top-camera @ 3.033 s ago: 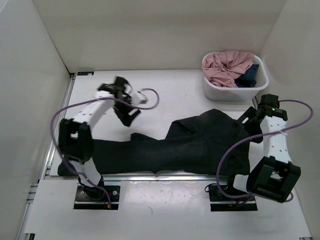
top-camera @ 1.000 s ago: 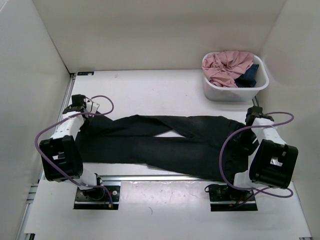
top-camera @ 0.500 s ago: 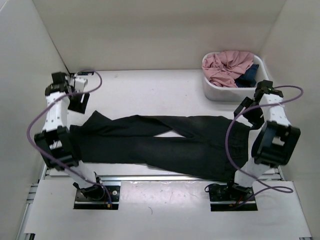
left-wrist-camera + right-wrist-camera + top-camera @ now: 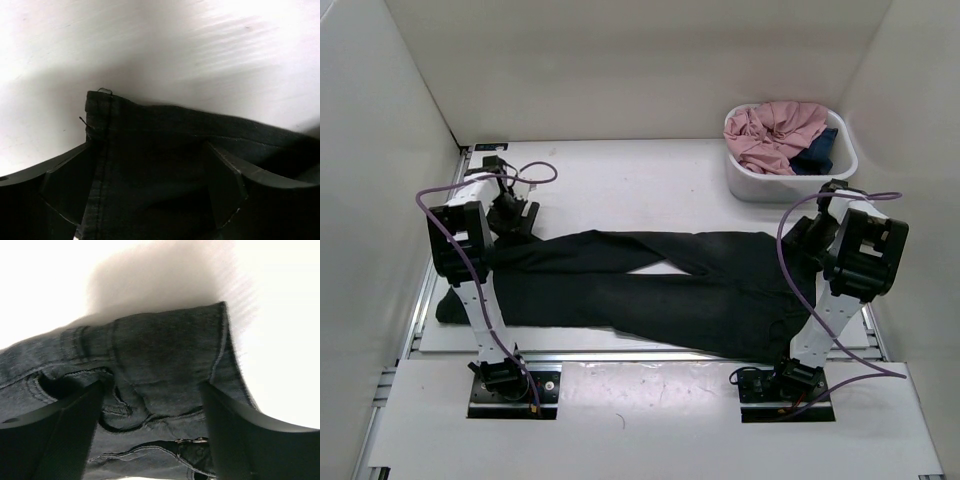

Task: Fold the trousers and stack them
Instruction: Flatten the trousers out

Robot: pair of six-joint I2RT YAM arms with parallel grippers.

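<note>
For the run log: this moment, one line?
trousers flat, unfolded | left gripper open over hem | right gripper open over waistband

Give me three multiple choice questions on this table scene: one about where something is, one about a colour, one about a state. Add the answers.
1. Where does the white bin stand?
A) near left corner
B) far right of the table
C) table centre

2. What colour are the trousers?
A) pink
B) white
C) black

3. How do the trousers lie?
A) spread full length, unfolded
B) folded in a stack
C) inside the bin

Answers: 1 B, it sits at the far right by the wall; 2 C, the fabric is plainly black; 3 A, both legs stretch out across the table.
</note>
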